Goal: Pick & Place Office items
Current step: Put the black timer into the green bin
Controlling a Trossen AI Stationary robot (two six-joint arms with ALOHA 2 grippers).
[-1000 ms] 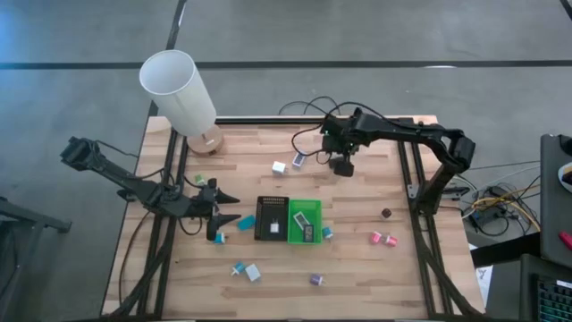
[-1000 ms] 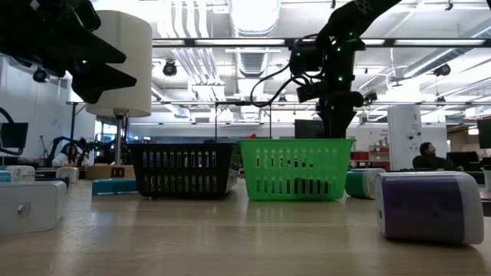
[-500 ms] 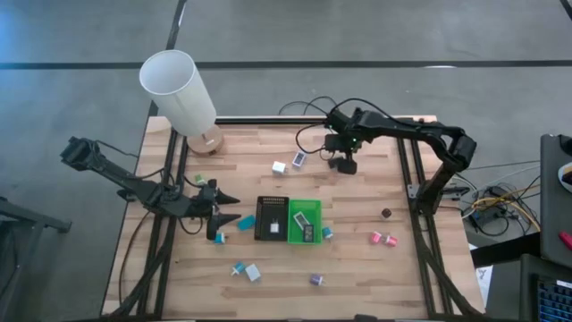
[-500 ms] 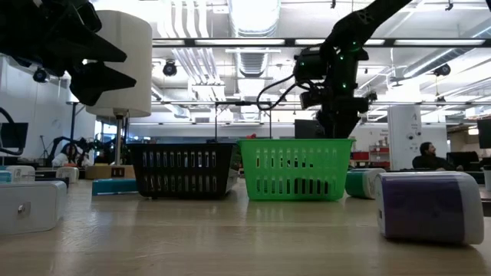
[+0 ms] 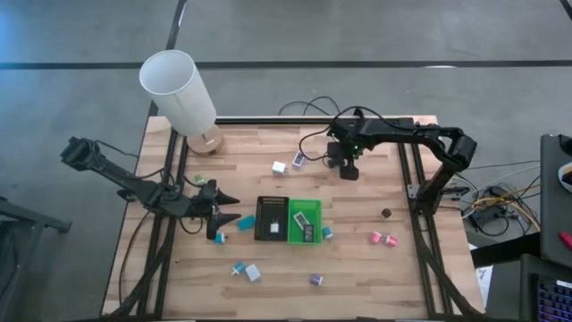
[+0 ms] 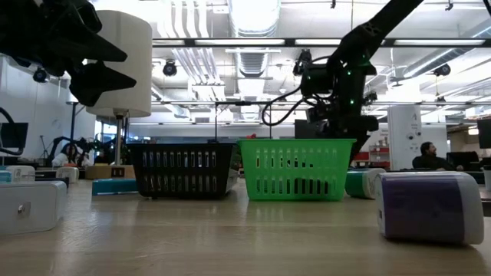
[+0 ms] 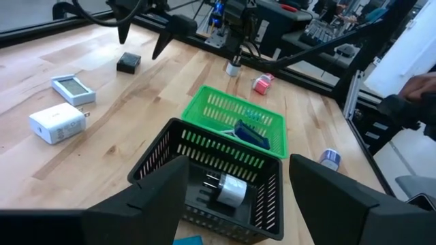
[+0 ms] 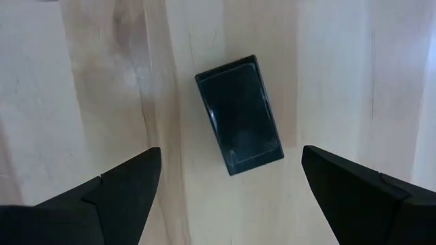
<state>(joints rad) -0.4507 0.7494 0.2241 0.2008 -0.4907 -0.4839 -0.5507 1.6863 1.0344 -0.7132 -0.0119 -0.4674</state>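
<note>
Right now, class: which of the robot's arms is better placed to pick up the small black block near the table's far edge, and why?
The right. The right gripper hangs directly over the black block, fingers open to either side of it. The left gripper waits, open, beside the black tray, well away from the block.

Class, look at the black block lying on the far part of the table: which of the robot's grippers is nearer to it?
Right. The right gripper hangs open directly over the black block, fingers on either side. The left gripper waits open across the table, beside the black tray.
</note>
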